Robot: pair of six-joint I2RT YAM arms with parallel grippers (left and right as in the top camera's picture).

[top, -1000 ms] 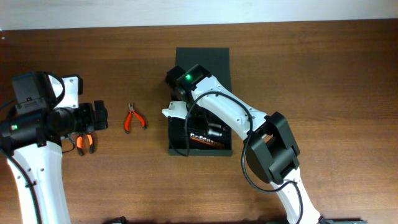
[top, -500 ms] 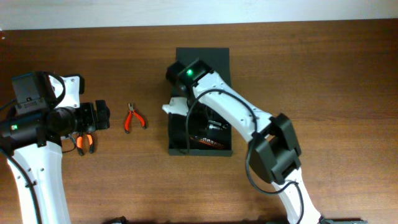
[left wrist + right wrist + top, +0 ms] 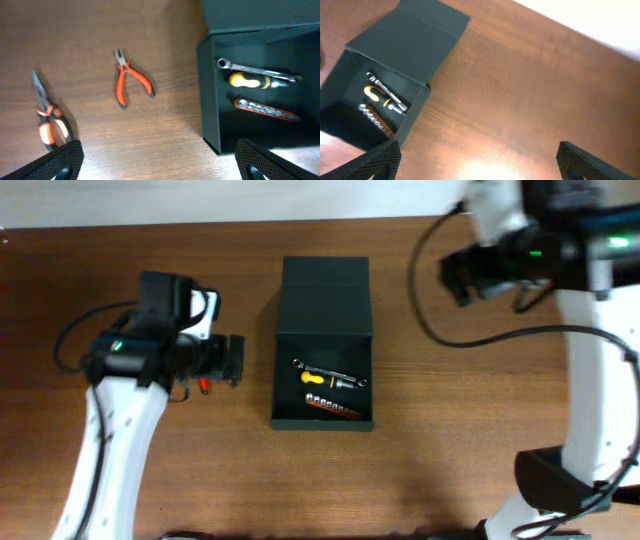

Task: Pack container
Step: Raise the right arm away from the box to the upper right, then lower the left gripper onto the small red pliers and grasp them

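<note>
Centrally on the table [image 3: 480,430], nearer its far edge, sits the container [image 3: 320,424], its lid folded back toward that edge. The left gripper [image 3: 157,160] hangs between container and left edge, jaws spread wide, empty. The right gripper [image 3: 480,157], near the far right corner, is likewise wide apart and empty. Inside the container lie a socket rail [image 3: 265,110], wrench [image 3: 255,70] and screwdriver [image 3: 250,81].
</note>
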